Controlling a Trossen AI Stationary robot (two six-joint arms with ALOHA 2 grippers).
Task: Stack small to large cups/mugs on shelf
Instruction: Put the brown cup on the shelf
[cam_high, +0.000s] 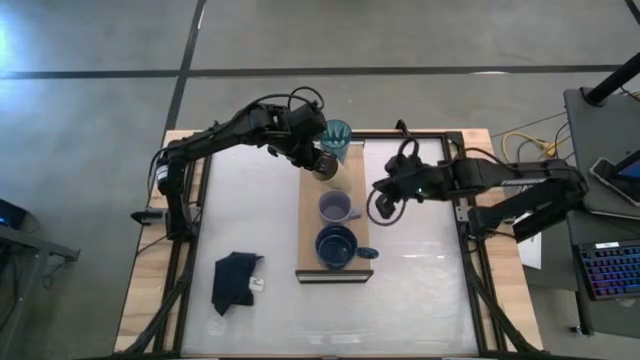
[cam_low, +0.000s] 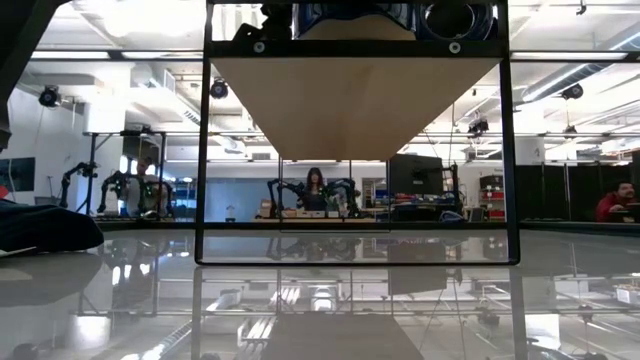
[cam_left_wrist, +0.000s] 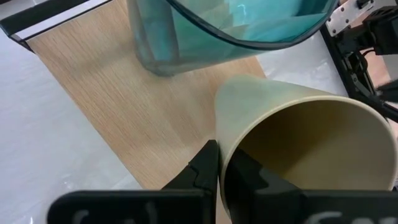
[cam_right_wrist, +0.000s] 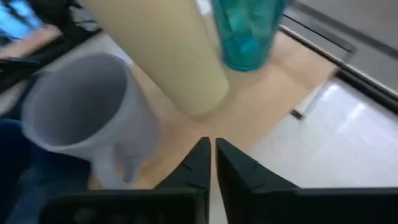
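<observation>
The shelf board (cam_high: 311, 225) lies lengthwise above the table on a black frame. The teal tumbler (cam_high: 337, 135) stands upright at its far end, and the lavender mug (cam_high: 335, 207) and the dark blue mug (cam_high: 338, 246) stand upright nearer. My left gripper (cam_high: 318, 160) is shut on the cream cup (cam_high: 326, 169), just in front of the tumbler (cam_left_wrist: 205, 25). My right gripper (cam_high: 383, 205) hangs shut and empty off the board's right edge, beside the lavender mug (cam_right_wrist: 81, 106). My left gripper (cam_left_wrist: 219, 163) holds the cream cup by its rim (cam_left_wrist: 229, 148). One finger (cam_left_wrist: 252, 180) is inside the cup and the other (cam_left_wrist: 200, 171) is outside against the wall. The cup is tilted over the board's far part; I cannot tell whether its base (cam_right_wrist: 205, 102) touches the wood.
A black cloth (cam_high: 236, 280) lies on the white tabletop near the left front. The table's black frame (cam_high: 470, 250) runs along the edges. Bare board (cam_left_wrist: 124, 118) shows between the tumbler and the lavender mug. People and equipment stand far off in the room behind.
</observation>
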